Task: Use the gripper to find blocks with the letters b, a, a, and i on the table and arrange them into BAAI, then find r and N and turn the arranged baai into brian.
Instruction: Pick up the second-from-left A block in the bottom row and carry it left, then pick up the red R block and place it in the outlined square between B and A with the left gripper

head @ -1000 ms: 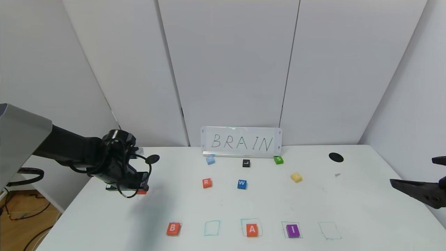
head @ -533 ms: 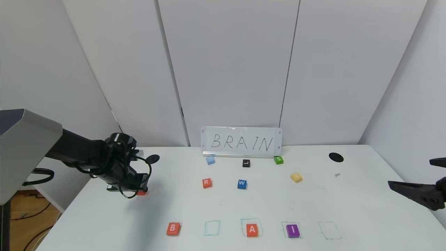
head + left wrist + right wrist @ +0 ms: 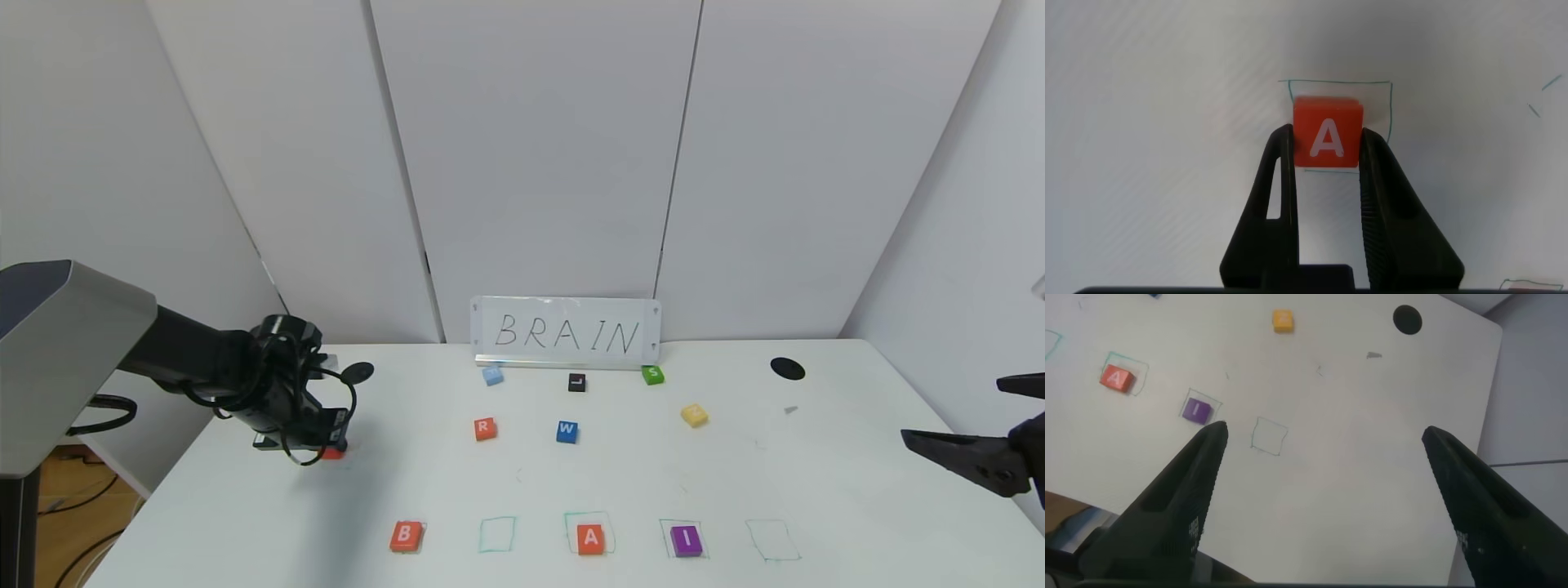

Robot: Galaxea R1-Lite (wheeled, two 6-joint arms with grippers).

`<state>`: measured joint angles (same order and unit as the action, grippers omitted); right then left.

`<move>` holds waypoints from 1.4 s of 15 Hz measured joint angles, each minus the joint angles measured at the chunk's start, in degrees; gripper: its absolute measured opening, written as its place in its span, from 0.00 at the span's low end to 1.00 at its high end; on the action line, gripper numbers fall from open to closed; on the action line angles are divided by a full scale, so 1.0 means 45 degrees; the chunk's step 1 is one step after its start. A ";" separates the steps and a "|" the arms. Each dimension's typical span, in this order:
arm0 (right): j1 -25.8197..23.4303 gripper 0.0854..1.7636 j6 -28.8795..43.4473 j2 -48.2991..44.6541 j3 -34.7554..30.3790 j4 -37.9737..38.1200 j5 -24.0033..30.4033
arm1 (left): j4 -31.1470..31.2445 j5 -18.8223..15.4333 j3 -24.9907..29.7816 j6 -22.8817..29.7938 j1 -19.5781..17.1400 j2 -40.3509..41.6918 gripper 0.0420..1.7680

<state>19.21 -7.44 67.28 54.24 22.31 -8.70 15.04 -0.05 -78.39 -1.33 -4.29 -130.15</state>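
- An orange A block (image 3: 1327, 135) sits between the fingers (image 3: 1274, 175) of the left gripper (image 3: 326, 445), which pinch its sides; it lies on the white table (image 3: 571, 482) at the far left, inside a green drawn square (image 3: 1384, 98).
- In the near row stand the B block (image 3: 406, 536), a second A block (image 3: 590, 538) and the purple I block (image 3: 686, 540) (A and I each on a drawn outline), with an empty outline (image 3: 497, 534) between B and A, and another (image 3: 772, 540) to the right of I.
- The orange R block (image 3: 485, 428) lies mid-table, beside the blue W block (image 3: 567, 431); the yellow block (image 3: 694, 415), its letter too faint to read, lies further right.
- At the back, a sign reading BRAIN (image 3: 566, 333) stands behind a light blue block (image 3: 492, 375), a black L block (image 3: 577, 381) and a green S block (image 3: 652, 374).
- The right gripper (image 3: 1323, 490) hangs above the table's right edge, fingers spread wide, holding nothing.
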 joint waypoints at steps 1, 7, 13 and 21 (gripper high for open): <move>0.0000 0.97 0.0000 0.0000 0.0000 0.0000 0.0000 | 0.0049 -0.0014 -0.0005 0.0000 0.0000 0.0024 0.26; 0.0005 0.97 0.0000 -0.0014 0.0014 0.0000 0.0003 | 0.0160 -0.0068 -0.0054 0.0084 0.0127 0.0060 0.26; 0.0030 0.97 0.0000 -0.0073 0.0003 0.0000 0.0003 | 0.0057 -0.0152 0.0225 0.0070 0.0176 0.0035 0.30; 0.0046 0.97 -0.0033 -0.0103 -0.0022 0.0005 0.0003 | -0.0016 -0.0187 0.0282 0.0168 0.0219 0.0095 0.73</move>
<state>19.42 -7.58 66.82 54.14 22.33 -8.69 14.97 -0.89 -77.12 -0.57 -3.30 -129.72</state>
